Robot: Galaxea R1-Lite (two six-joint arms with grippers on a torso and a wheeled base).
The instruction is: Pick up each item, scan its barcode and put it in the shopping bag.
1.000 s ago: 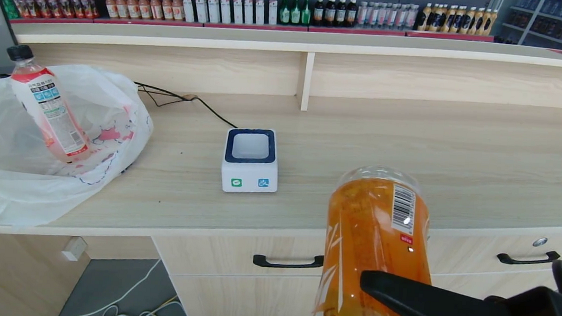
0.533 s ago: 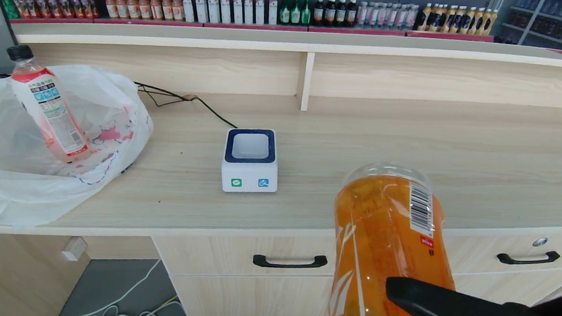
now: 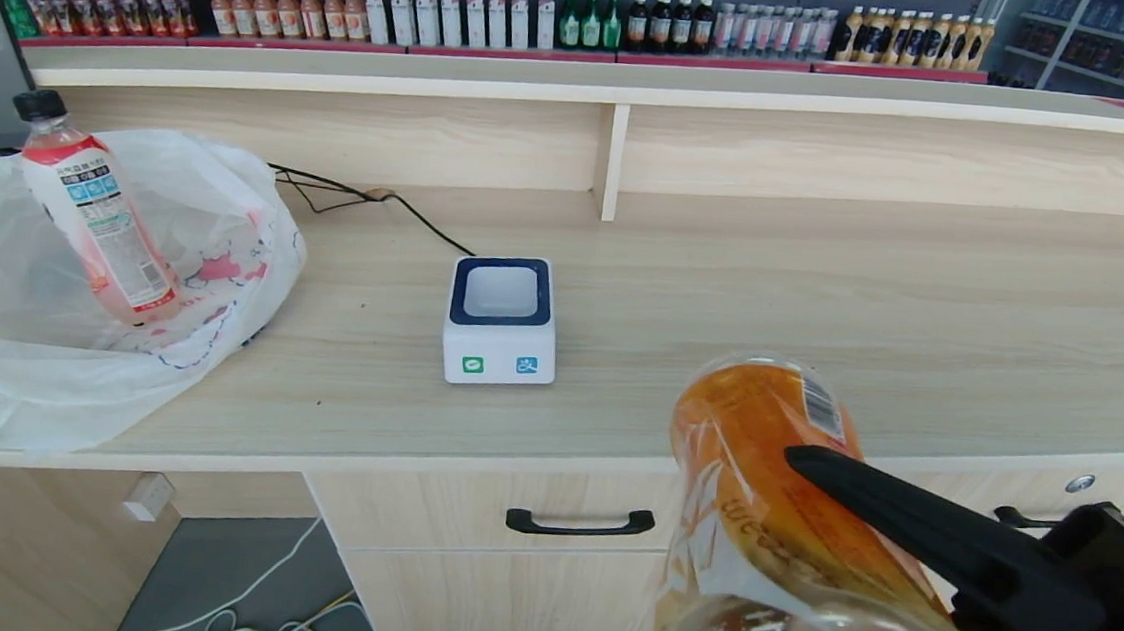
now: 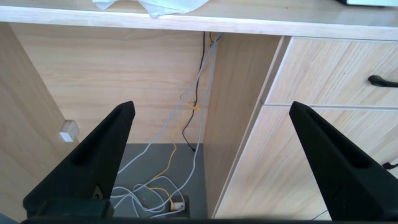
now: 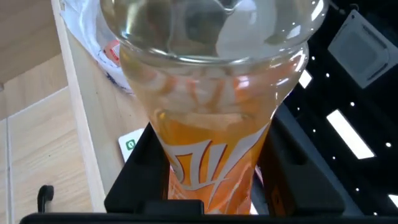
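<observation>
My right gripper (image 3: 810,476) is shut on an orange drink bottle (image 3: 743,440), held tilted in the air over the counter's front edge, right of the scanner. Its barcode (image 3: 820,408) faces up near the far end. In the right wrist view the bottle (image 5: 208,143) sits between the black fingers (image 5: 143,174). The white scanner (image 3: 501,321) with its dark-framed window stands mid-counter. A white shopping bag (image 3: 27,354) lies open at the left with a pink bottle (image 3: 94,208) leaning inside. My left gripper (image 4: 211,109) hangs open in front of the counter, nothing between its fingers.
The wooden counter (image 3: 824,306) has a raised back ledge and a divider (image 3: 611,159). A black cable (image 3: 400,207) runs from the scanner to the back. Drawers with black handles (image 3: 578,524) sit under the counter. Cables (image 4: 168,186) lie on the floor.
The orange bottle has tipped over in my right gripper, its near end swinging up toward the camera. The barcode is still in view. Scanner, bag and pink bottle have not moved.
</observation>
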